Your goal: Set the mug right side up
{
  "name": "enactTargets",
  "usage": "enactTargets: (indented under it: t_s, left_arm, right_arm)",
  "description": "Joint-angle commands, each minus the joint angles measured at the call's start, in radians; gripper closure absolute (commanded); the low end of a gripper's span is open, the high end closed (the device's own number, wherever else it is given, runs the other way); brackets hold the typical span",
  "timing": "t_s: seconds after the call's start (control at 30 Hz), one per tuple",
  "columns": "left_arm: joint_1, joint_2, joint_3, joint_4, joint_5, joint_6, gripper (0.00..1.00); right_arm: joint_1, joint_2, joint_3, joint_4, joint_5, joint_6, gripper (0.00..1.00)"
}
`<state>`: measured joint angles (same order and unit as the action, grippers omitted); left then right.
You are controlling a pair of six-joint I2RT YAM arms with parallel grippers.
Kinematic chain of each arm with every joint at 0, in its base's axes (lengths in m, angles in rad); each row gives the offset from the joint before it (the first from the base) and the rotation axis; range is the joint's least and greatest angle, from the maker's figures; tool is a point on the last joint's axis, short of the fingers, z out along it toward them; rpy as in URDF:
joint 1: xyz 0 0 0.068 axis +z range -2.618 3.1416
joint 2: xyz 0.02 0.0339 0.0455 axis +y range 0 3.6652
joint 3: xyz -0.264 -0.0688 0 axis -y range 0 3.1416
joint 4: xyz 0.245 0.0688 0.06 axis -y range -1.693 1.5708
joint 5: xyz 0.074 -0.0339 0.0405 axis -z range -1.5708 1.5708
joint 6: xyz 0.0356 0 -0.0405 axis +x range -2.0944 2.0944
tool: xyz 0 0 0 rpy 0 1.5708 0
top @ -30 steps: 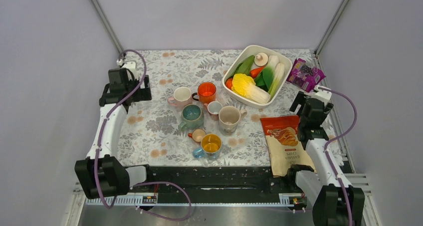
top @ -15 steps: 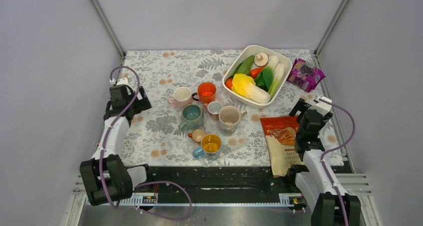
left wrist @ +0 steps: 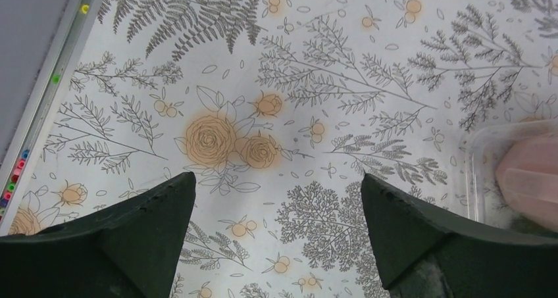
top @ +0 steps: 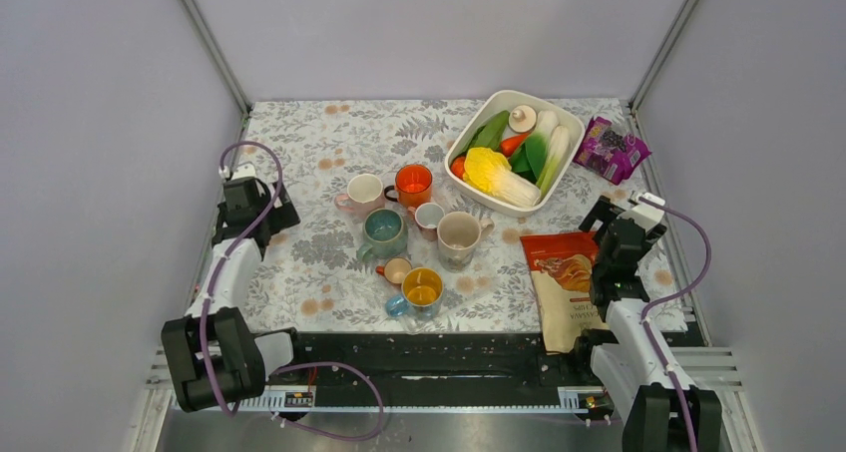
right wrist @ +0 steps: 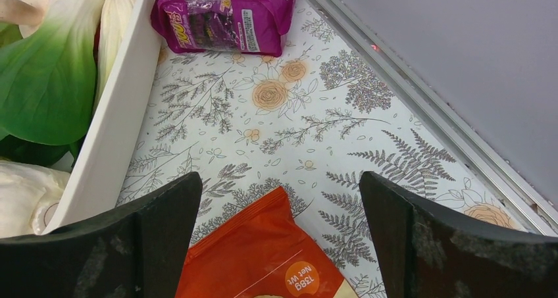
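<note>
Several mugs stand in a cluster mid-table, all with their openings up: a pink mug (top: 364, 190), an orange mug (top: 412, 183), a teal mug (top: 383, 229), a beige mug (top: 459, 234) and a blue mug with a yellow inside (top: 422, 288). My left gripper (top: 265, 215) is open and empty over bare cloth to the left of the cluster (left wrist: 278, 179). The pink mug's blurred edge (left wrist: 526, 179) shows at the right of the left wrist view. My right gripper (top: 603, 219) is open and empty above the top corner of an orange chips bag (right wrist: 279, 176).
A white bowl (top: 479, 113) of toy vegetables stands at the back right; its wall (right wrist: 112, 133) is left of my right gripper. A purple snack packet (top: 611, 149) lies beside it. The chips bag (top: 571, 282) lies at the front right. Frame rails run along both sides.
My left arm has pulled back toward the near left edge. My right arm drew back slightly a second ago and has held still since. The mugs have not moved.
</note>
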<state>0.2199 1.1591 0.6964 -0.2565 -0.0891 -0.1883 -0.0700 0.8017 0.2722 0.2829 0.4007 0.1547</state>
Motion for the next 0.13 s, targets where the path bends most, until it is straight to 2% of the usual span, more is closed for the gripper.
enactTargets:
  t_s: [0.0,0.1]
  left_arm:
    - [0.004,-0.023,-0.018,0.061,0.036,0.035,0.01]
    - [0.004,-0.022,-0.014,0.058,0.04,0.023,0.01]
  right_arm:
    - [0.006,0.001,0.021,0.046,0.007,0.007,0.01]
    - [0.006,0.008,0.025,0.045,-0.002,0.007,0.01]
